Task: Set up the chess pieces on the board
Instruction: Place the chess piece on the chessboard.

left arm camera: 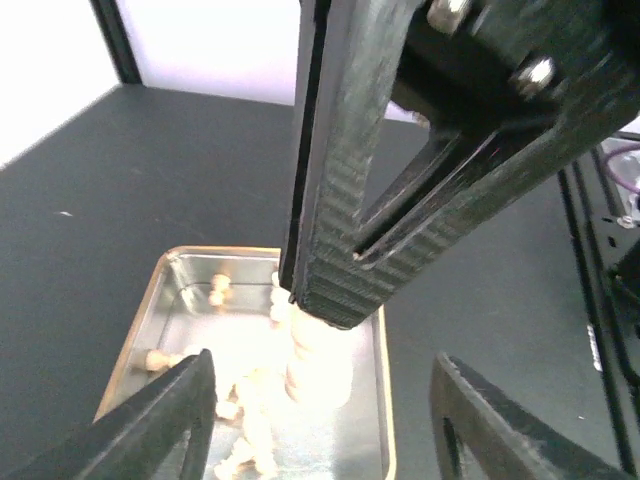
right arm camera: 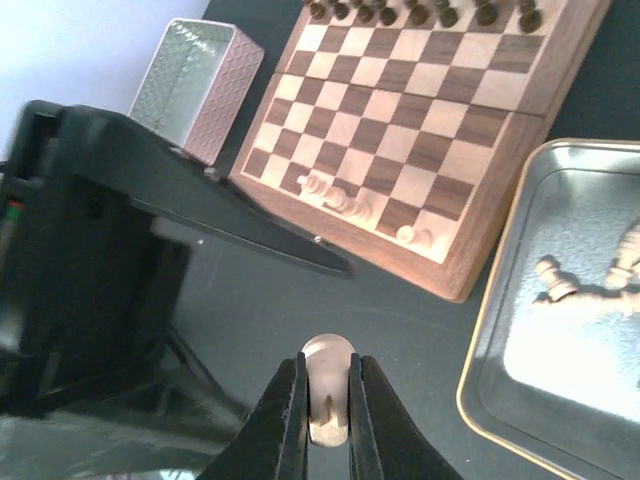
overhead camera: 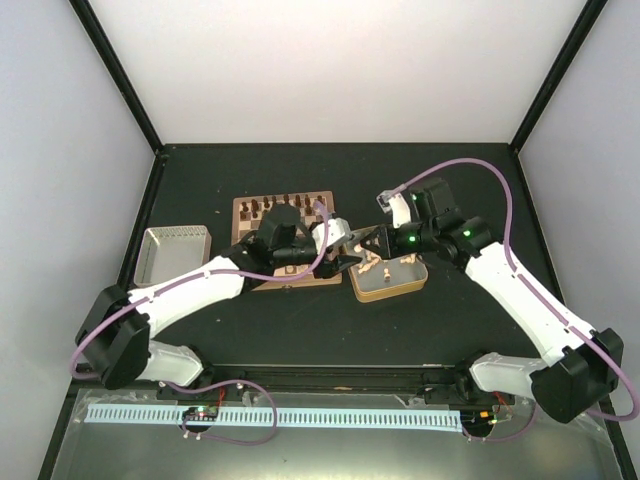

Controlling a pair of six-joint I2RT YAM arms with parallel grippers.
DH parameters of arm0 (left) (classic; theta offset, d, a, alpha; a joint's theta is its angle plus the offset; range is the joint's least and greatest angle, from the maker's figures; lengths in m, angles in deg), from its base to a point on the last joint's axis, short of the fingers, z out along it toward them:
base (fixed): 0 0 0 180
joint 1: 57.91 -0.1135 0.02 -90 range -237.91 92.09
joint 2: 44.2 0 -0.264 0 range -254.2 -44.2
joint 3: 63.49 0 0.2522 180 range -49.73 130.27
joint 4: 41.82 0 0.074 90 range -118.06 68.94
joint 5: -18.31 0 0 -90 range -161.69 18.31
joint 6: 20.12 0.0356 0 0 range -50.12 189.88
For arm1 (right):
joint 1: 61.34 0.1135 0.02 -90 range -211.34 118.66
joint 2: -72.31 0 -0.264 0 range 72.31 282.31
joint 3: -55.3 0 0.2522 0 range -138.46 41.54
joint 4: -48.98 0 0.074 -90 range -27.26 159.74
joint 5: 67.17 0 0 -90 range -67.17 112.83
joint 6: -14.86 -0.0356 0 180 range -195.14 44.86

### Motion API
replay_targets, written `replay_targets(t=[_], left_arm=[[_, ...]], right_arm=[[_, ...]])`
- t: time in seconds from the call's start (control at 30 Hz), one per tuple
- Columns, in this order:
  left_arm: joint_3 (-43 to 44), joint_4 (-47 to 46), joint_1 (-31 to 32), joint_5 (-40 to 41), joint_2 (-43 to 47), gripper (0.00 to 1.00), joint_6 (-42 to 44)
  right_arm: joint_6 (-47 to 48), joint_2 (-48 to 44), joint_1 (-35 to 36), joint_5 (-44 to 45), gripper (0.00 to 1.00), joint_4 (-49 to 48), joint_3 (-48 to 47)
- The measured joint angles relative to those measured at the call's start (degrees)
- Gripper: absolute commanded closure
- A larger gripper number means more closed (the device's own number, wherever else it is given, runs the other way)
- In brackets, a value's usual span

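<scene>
Black table (overhead camera: 330,335): chessboard (right arm camera: 400,130) centre, gold-rimmed tin (overhead camera: 386,293) just right, silver tin (overhead camera: 172,256) left.

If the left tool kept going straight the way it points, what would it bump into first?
Likely the pale chess piece held in the right tool, just ahead; the tin shows beyond. Depth is unclear.

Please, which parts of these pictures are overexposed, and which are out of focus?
Left wrist view: the tin floor glares white, washing out the chess pieces in it, and the right gripper, near the lens, is soft. Right wrist view: the board is sharp; the tin floor glares too. Top view: the back wall is blown out white.
</scene>
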Motion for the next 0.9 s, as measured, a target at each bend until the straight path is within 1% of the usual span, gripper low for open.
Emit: replay_targets(t=[0.07, 0.1, 0.13, 0.17, 0.2, 0.27, 0.3, 0.33, 0.47, 0.53, 0.6, 0.73, 0.9], left_arm=[[-0.24, 0.42, 0.0, 2.01, 1.7, 0.31, -2.58], [-0.98, 0.28, 0.0, 3.65, 3.54, 0.29, -3.98], [-1.99, 0.24, -0.02, 5.05, 5.77, 0.25, -5.31], [-3.34, 0.33, 0.0, 6.88, 8.74, 0.23, -6.91], [-4.63, 0.48, 0.0, 9.33, 11.91, 0.18, -8.59], [-6.71, 1.01, -0.02, 15.85, 19.21, 0.03, -12.39], [-7.08, 1.42, -0.02, 18.34, 21.81, 0.01, -13.33], [-7.58, 2.21, -0.02, 22.45, 25.42, 0.01, -15.58], [-7.98, 6.36, -0.13, 34.36, 37.16, 0.01, -19.65], [-7.1, 11.04, -0.13, 39.91, 41.99, 0.01, -21.53], [-5.09, 15.8, -0.15, 44.09, 45.18, 0.01, -22.73], [-2.01, 22.99, -0.17, 48.94, 49.53, 0.01, -22.77], [-1.6, 27.65, -0.17, 52.52, 52.85, 0.01, -21.84]], right_arm=[[-0.63, -0.2, 0.5, 2.51, 0.98, -1.11, 0.37], [-1.09, -0.39, 0.76, 3.78, 0.98, -1.75, 0.74], [-1.75, -0.74, 1.27, 5.66, 0.98, -2.6, 1.36], [-2.4, -1.01, 1.81, 7.34, 0.98, -3.23, 1.88], [-3.02, -1.18, 2.45, 8.98, 0.98, -3.74, 2.32], [-4.7, -1.53, 4.68, 13.53, 0.98, -5.33, 3.3], [-5.42, -1.57, 6.01, 15.5, 0.98, -6.08, 3.63], [-6.27, -1.6, 7.48, 17.46, 0.98, -6.71, 3.87], [-10.08, -0.11, 14.05, 25.03, 0.98, -9.38, 3.96], [-11.78, 2.49, 16.94, 28.55, 0.97, -9.57, 3.15], [-13.33, 7.17, 19.67, 32.48, 0.97, -9.07, 0.7], [-15.13, 16.68, 22.99, 37.53, 0.97, -8.28, -4.15], [-15.58, 25.31, 24.98, 40.57, 0.97, -6.27, -9.62]])
